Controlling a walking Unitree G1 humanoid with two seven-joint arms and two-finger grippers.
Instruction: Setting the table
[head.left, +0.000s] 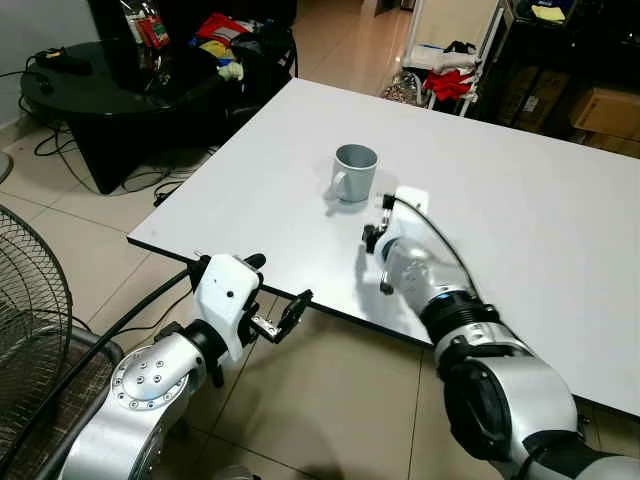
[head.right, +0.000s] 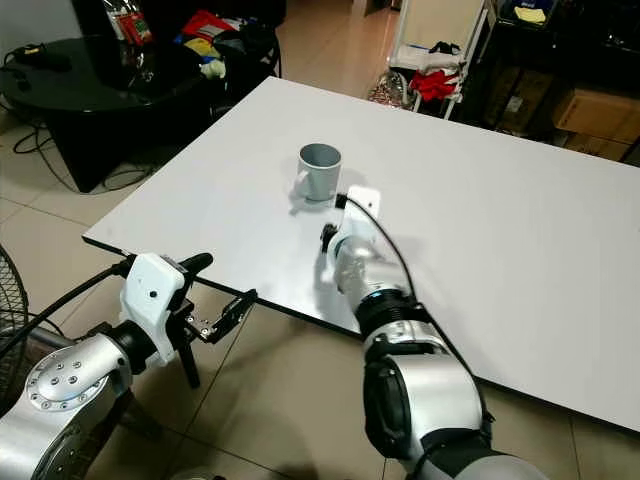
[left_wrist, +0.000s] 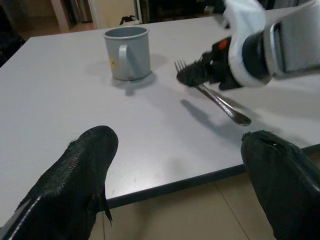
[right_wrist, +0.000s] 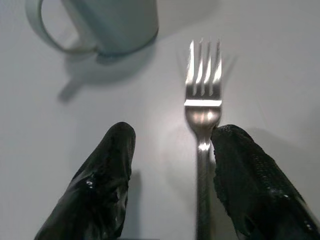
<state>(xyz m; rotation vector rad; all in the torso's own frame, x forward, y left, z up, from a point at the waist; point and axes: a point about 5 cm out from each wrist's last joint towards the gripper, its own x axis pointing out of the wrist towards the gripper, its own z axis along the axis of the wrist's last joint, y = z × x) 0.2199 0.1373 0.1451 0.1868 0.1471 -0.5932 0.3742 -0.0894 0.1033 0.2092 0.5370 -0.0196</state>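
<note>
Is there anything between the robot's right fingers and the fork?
No, nothing. The right gripper is right at the fork, with one finger above its neck and the fingers apart. The mug stands just past the tines, on the white table.

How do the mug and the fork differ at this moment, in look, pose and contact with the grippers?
The mug is matte grey-blue; the fork is shiny metal. The mug stands upright and free of both grippers; the fork is long and thin, with one finger of the open right gripper above its neck. The mug sits just beyond the fork's tines. Both are over the white table.
</note>
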